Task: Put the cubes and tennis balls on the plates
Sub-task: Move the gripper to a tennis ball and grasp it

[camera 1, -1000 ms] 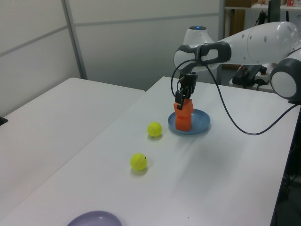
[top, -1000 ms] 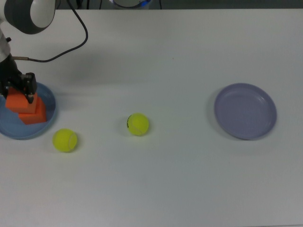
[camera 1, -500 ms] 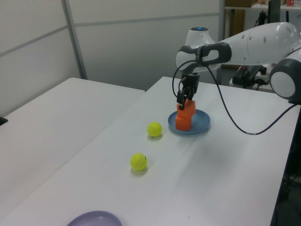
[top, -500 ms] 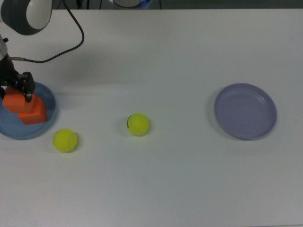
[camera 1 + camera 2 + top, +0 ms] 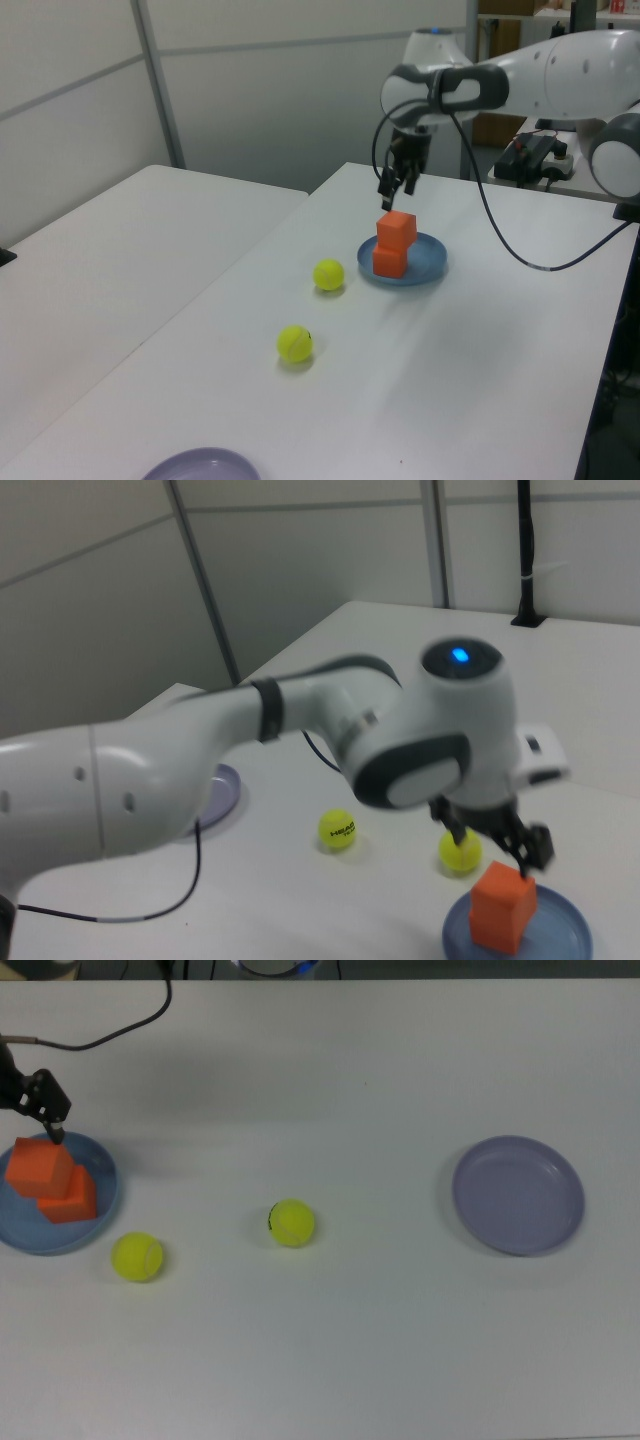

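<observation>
My gripper (image 5: 397,182) hangs empty, fingers apart, above both cubes (image 5: 50,1182) stacked crookedly on the blue plate (image 5: 100,1222), balls (image 5: 137,1256) (image 5: 292,1222) on the table, purple plate (image 5: 517,1195) bare; risk: top cube slides off if I bump it.

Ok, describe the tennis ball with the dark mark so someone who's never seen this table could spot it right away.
On the white table, find the light blue plate holding two stacked orange cubes. Two tennis balls lie off it; yours is the marked ball, farther from that plate, toward the lavender plate. The other ball sits beside the blue rim.
</observation>
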`<state>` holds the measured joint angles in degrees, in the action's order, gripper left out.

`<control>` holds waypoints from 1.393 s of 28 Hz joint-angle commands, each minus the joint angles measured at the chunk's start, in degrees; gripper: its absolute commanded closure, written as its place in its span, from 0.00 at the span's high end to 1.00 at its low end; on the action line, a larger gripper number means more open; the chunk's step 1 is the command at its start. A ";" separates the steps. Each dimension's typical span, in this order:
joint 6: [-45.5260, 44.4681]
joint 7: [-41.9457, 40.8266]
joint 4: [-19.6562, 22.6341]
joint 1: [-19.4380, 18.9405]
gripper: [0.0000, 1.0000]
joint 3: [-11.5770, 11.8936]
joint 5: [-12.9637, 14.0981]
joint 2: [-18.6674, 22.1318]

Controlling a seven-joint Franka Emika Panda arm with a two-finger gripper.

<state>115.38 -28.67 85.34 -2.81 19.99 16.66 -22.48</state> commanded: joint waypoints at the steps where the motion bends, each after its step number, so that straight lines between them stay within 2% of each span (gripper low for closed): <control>1: -0.60 -4.01 -1.67 -3.43 1.00 -1.79 0.83 0.68; 2: -0.25 -5.68 -2.28 -3.51 1.00 -3.10 0.66 0.51; 3: 0.28 -9.44 -3.42 -3.51 1.00 -5.47 0.13 -0.45; 4: 0.54 -11.04 -4.04 -3.51 1.00 -6.36 0.13 -1.16; 10: 5.37 -23.17 -9.49 -3.78 1.00 -9.18 -0.58 -7.66; 12: 8.52 -24.24 -10.19 -3.69 1.00 -9.53 -0.58 -10.29; 18: 12.06 -24.42 -10.20 -3.25 1.00 -9.62 -0.49 -14.08; 39: 7.75 -28.11 -8.79 -1.41 1.00 -9.80 0.39 -15.40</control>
<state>124.39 -54.77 76.71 -4.76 10.63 16.45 -37.25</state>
